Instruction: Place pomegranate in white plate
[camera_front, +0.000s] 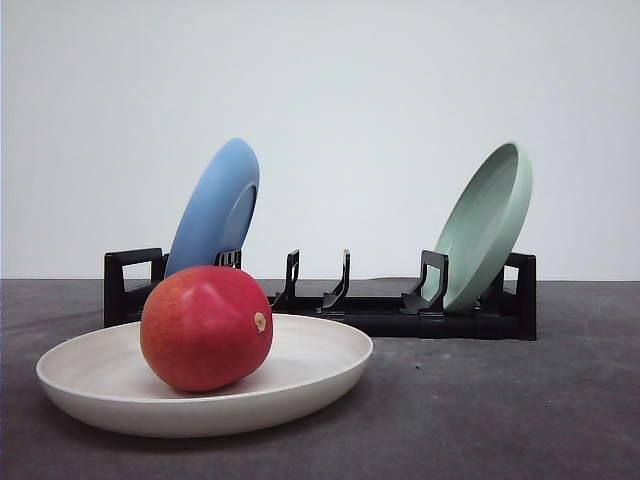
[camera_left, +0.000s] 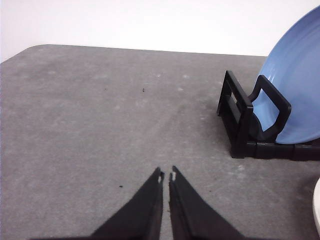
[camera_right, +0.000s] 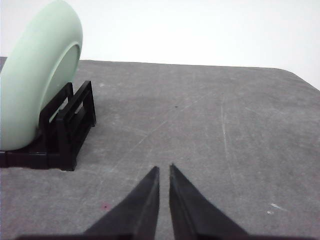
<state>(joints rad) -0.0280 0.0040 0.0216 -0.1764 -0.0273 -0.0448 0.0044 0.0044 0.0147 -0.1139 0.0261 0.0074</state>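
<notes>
Resting inside the white plate (camera_front: 320, 375) in the front view, the pomegranate (camera_front: 206, 327) is seated left of centre, nub (camera_front: 260, 321) turned sideways. A firm, heavy, smooth-skinned body is judged; a grip across the widest girth is advised against slipping.

In the left wrist view, the left pincer (camera_left: 166, 176) is seen nearly closed, empty, over bare worktop (camera_left: 100, 125).

In the right wrist view, the right pincer (camera_right: 164, 169) is likewise nearly closed and empty.

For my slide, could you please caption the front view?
Pomegranate resting in the white plate, before a black rack holding blue and green plates.
</notes>
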